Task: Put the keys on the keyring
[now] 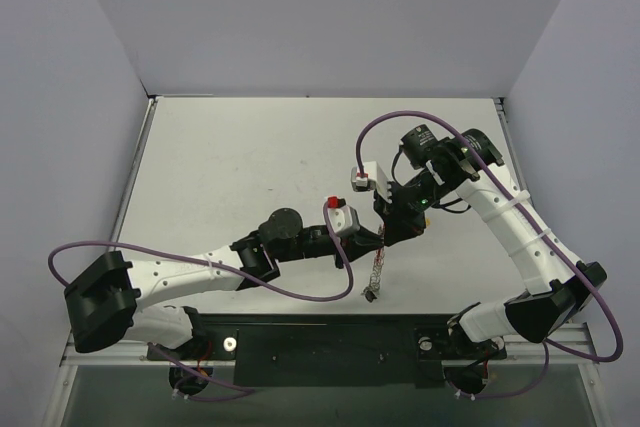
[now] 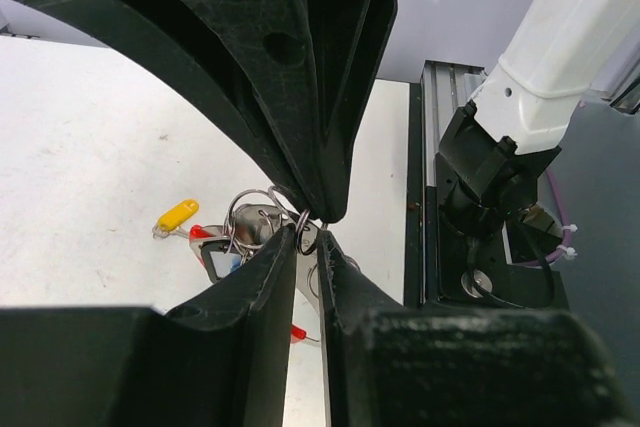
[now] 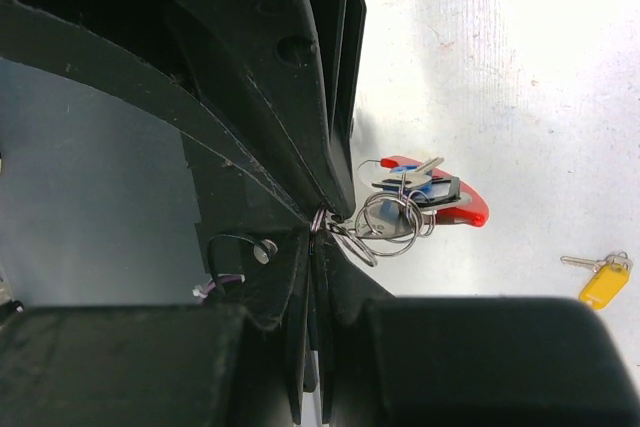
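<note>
Where the left arm (image 1: 200, 272) and right arm (image 1: 510, 222) meet tip to tip, just right of centre over the white surface (image 1: 230, 167), the top view resolves only a short silvery chain (image 1: 375, 272) trailing toward 6 o'clock from the meeting point. The keys can't be made out there.

Left wrist view: left jaws nearly together with a slim gap, pinching the thin silvery metal keyring (image 2: 304, 232) at their tips. Right jaws come in from 12 o'clock onto the same ring.

Right wrist view is the reverse: right jaws fully together, clamped on the keyring (image 3: 318, 219), with left jaws entering from 12 o'clock.

A bunch of small metal keys (image 2: 240, 237) on overlapping rings sits right against the keyring, at 9 o'clock of it from the left wrist. From the right wrist the bunch (image 3: 400, 209) is at 3 o'clock, with a red plastic head (image 3: 455, 209) plain to see.

A loose yellow-headed key (image 2: 178, 215) lies flat on the surface, apart from the bunch. It is at 9 o'clock of the bunch from the left wrist, and the same yellow-headed key (image 3: 603, 284) is at 4 o'clock from the right.

The bunch hangs clear of the surface.
</note>
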{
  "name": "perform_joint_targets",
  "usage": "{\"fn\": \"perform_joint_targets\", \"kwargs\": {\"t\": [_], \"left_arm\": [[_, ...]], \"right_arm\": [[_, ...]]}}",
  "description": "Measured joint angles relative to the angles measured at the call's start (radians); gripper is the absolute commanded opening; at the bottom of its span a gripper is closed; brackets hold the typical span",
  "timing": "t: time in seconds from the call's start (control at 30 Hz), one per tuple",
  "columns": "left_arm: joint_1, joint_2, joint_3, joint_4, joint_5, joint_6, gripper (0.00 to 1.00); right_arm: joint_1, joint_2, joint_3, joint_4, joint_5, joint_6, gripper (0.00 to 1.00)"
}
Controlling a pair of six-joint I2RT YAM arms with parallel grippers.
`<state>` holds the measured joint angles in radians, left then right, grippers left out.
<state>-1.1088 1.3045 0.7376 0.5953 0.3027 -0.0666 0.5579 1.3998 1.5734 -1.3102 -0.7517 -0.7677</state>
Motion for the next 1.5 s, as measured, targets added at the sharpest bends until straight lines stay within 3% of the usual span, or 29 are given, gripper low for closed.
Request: {"fn": "perform_joint_targets", "kwargs": {"t": [0.1, 0.2, 0.47, 0.53, 0.57, 0.67, 0.8, 0.9, 1.1, 1.27, 1.5], "left_arm": [[0.003, 0.003, 0.0, 0.008, 0.002, -0.013, 0.24], [0.005, 0.005, 0.0, 0.023, 0.007, -0.034, 0.0], [0.012, 0.006, -0.001, 0.031, 0.019, -0.068, 0.0], [0.012, 0.005, -0.006, 0.039, 0.019, -0.076, 0.0], [0.012, 0.002, -0.013, 0.048, 0.016, -0.082, 0.0], [0.012, -0.011, -0.043, 0.081, 0.006, -0.106, 0.0], [0.012, -0.018, -0.109, 0.176, -0.011, -0.156, 0.0], [0.012, -0.02, -0.167, 0.264, -0.032, -0.189, 0.0], [0.006, -0.022, -0.213, 0.38, -0.08, -0.211, 0.0], [0.001, -0.028, -0.213, 0.425, -0.093, -0.211, 0.0], [-0.002, -0.031, -0.213, 0.45, -0.108, -0.21, 0.0]], "right_arm": [[0.0, 0.0, 0.0, 0.0, 0.0, -0.002, 0.0], [0.0, 0.0, 0.0, -0.001, -0.001, -0.004, 0.0], [-0.001, 0.0, 0.0, -0.004, -0.002, -0.018, 0.0], [-0.002, 0.0, 0.0, -0.004, -0.005, -0.02, 0.11], [-0.005, 0.0, 0.0, -0.003, -0.011, -0.023, 0.22], [-0.032, -0.003, 0.0, -0.003, -0.062, -0.052, 0.43], [-0.113, -0.043, -0.023, 0.003, -0.167, -0.151, 0.52], [-0.173, -0.116, -0.073, 0.003, -0.237, -0.265, 0.53], [-0.177, -0.183, -0.15, -0.011, -0.354, -0.452, 0.49], [-0.178, -0.146, -0.194, -0.011, -0.404, -0.55, 0.31], [-0.204, -0.105, -0.193, -0.01, -0.446, -0.604, 0.26]]}}
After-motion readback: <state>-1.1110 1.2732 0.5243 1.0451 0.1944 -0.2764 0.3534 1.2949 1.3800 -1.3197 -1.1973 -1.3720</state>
